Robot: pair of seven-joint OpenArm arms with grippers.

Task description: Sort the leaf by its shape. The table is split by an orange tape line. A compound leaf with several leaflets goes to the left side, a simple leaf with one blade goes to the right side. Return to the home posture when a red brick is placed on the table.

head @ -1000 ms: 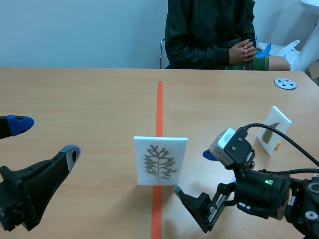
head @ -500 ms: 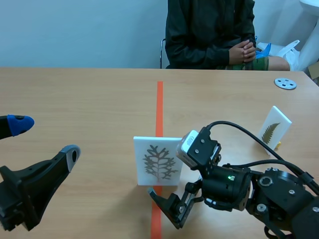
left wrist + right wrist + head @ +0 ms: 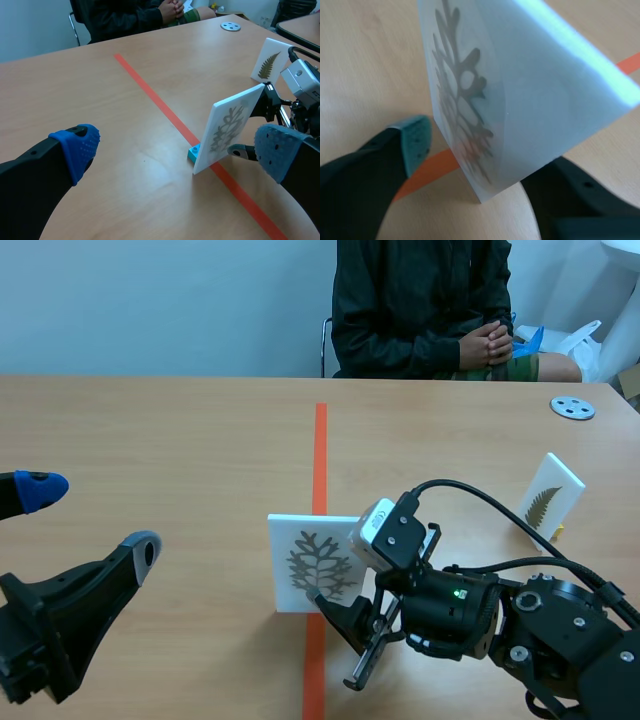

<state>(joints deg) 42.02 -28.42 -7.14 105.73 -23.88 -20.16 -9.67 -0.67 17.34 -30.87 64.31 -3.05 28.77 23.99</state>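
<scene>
leaf card (image 3: 320, 565): upright on the orange tape line (image 3: 320, 450), mid-table, grey branching leaf print facing near; teal block (image 3: 193, 152) at its foot.
right gripper (image 3: 340, 638): fingers apart, straddling the card's right edge; one pad just beside the printed face, other finger behind the card.
left gripper (image 3: 92, 520): fingers apart, near left, well apart from the card.
fern card (image 3: 548, 498): standing right of the line.
person (image 3: 420, 300): seated at far edge, hands clasped.
</scene>
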